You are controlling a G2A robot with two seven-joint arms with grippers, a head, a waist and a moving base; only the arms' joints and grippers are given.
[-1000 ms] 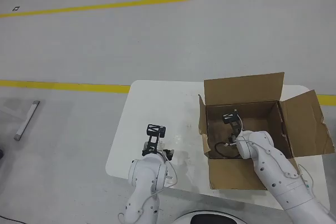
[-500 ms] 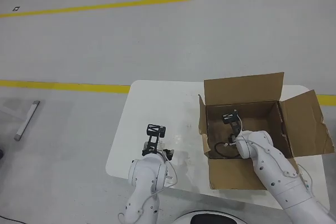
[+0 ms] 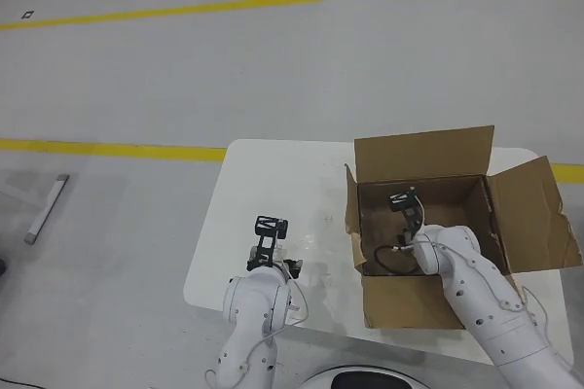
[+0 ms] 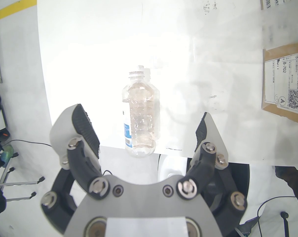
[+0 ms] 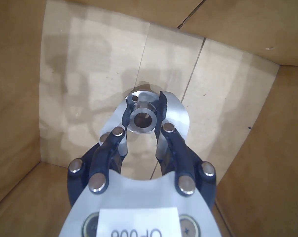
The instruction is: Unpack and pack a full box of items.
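White worktop (image 3: 263, 185) is bearing a box (image 3: 423, 156) enclosing the right gripper (image 5: 144, 107), fingers clamping a metal hub (image 5: 142, 96); the left gripper (image 4: 142, 119) is hovering, fingers apart, over a clear bottle (image 4: 139, 102).

The left gripper (image 4: 143, 114) hangs over a white table (image 4: 102, 38) with its two grey fingers spread wide and their black ribbed pads (image 4: 86, 124) facing inward. Between them, lower down, a clear plastic bottle (image 4: 139, 94) with a blue-and-white label lies on the table, base at the near edge and neck pointing away. A brown cardboard box (image 4: 268, 94) with white printed labels sits well apart, toward the table's side edge.
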